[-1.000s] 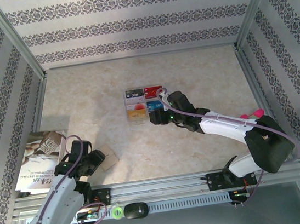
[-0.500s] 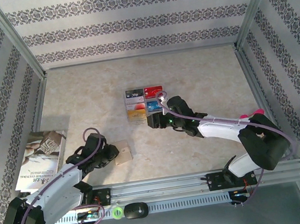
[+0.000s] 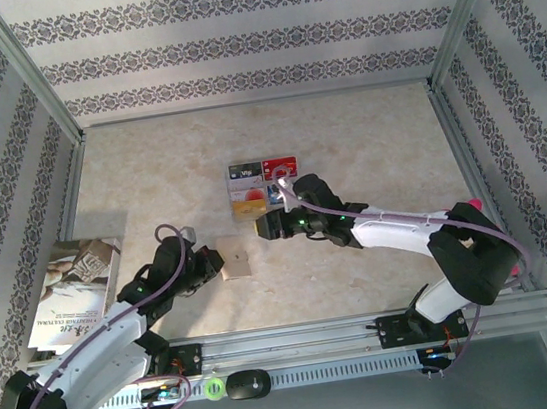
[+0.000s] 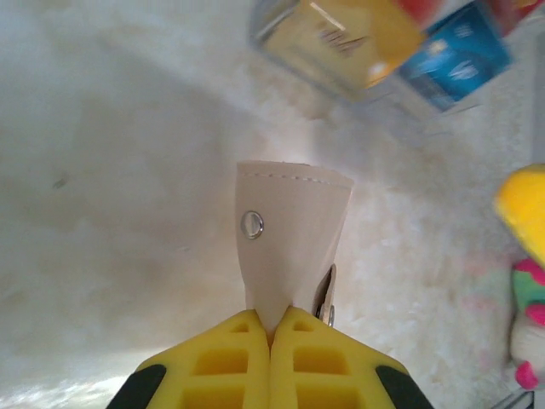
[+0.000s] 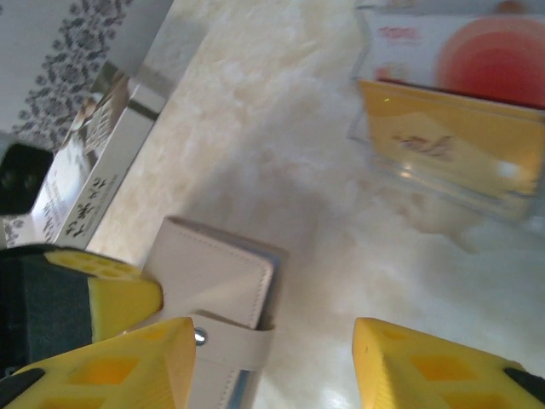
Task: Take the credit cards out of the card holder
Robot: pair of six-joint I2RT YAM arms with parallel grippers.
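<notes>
Left wrist view has the card holder (image 4: 289, 247) pinched at its near edge by the left claw (image 4: 271, 328), which has just clamped shut and drawn it from the booklet (image 3: 73, 291) toward mid-worktop (image 3: 365, 132). The right claw (image 5: 272, 358), half open and empty, has swung in just beside it, probably to unfasten it.

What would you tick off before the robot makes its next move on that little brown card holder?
1. Left claw gripping the card holder: ok, shut on its edge.
2. Right claw ready: ok, open, close beside the holder.
3. Holder unfolded: not ok, folded shut.
4. Strap unsnapped: not ok, still fastened.
5. Colourful cards out of the way: ok, lying apart from the holder.
</notes>
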